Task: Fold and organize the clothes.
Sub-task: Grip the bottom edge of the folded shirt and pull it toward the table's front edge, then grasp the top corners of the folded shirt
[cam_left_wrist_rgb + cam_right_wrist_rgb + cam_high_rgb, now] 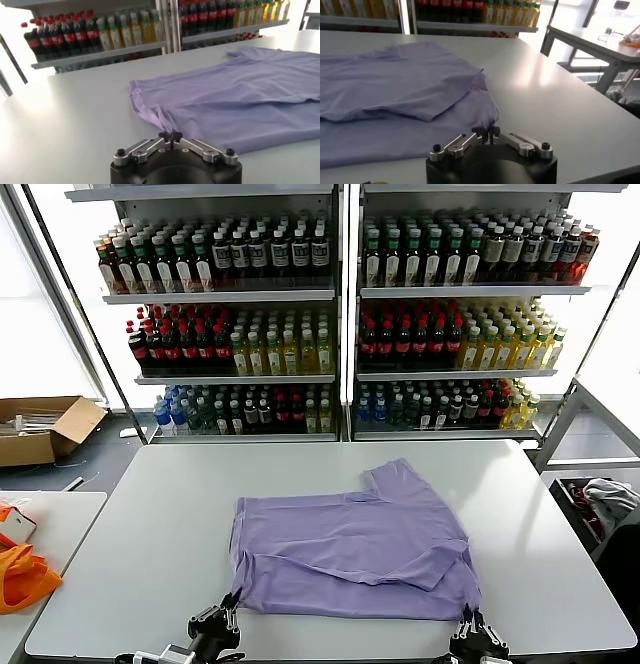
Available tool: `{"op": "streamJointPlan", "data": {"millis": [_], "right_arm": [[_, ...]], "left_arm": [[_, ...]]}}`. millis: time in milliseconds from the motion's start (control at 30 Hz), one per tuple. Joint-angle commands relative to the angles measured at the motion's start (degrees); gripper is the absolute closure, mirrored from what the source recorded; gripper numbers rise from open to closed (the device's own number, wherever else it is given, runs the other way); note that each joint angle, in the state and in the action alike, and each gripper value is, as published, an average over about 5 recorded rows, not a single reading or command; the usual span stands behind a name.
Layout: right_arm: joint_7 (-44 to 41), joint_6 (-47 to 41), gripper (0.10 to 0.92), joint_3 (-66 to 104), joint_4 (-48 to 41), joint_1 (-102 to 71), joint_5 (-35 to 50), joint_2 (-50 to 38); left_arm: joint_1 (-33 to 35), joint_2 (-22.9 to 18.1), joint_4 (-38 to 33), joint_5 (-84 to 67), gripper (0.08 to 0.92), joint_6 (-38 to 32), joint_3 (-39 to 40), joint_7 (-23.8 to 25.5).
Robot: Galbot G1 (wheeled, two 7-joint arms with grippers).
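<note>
Grippers (170, 136) (486, 132) at T-shirt (350, 544) near corners, left closed, right opening.

Shop-like setting, tall lit shelves (345, 304) stocked with rows of bottled drinks (420, 334), white desk (150, 524) in front

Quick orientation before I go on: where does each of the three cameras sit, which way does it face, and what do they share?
Head view: high on the robot, looking forward and down over the white table toward the drink shelves; left gripper and right gripper show at the near edge.
Left wrist view: low behind the left gripper, facing the lavender T-shirt.
Right wrist view: low behind the right gripper, facing the T-shirt's other near corner.
Shared: T-shirt, table, shelves.
</note>
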Motion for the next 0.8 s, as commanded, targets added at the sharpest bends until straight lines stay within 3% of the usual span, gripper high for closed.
{"op": "streamJointPlan", "data": {"millis": [33,267,500,667,800], "right_arm": [[0.4,0.7,0.63,0.0,0.0,-2.1,-0.5,0.0],[0.1,2.9,0.431,1.3,4.2,-2.9,-0.9,0.6],[-6.5,4.6,0.238,4.4,7.6,6.3,-1.1,0.0],[-14.1,2.5,0.204,11.1,0.8,20.2,0.3,-4.5],[-20.5,-3.7,0.203,11.2,-5.8,31.2,6.4,-12.3]], "left_arm": [[1.8,-1.5,-0.6,0.5,0.88,-0.2,0.3,-1.0],[-0.4,-2.6,-3.6,0.4,0.683,-1.1,-1.4,-3.0],[-9.9,1.8,-6.4,-3.1,0.484,-1.2,-7.5,1.7],[-21.5,5.7,1.9,-3.9,0.336,-4.4,-6.8,9.7],[-32.2,5.7,8.6,-7.7,0.229,-2.2,-3.6,11.4]]}}
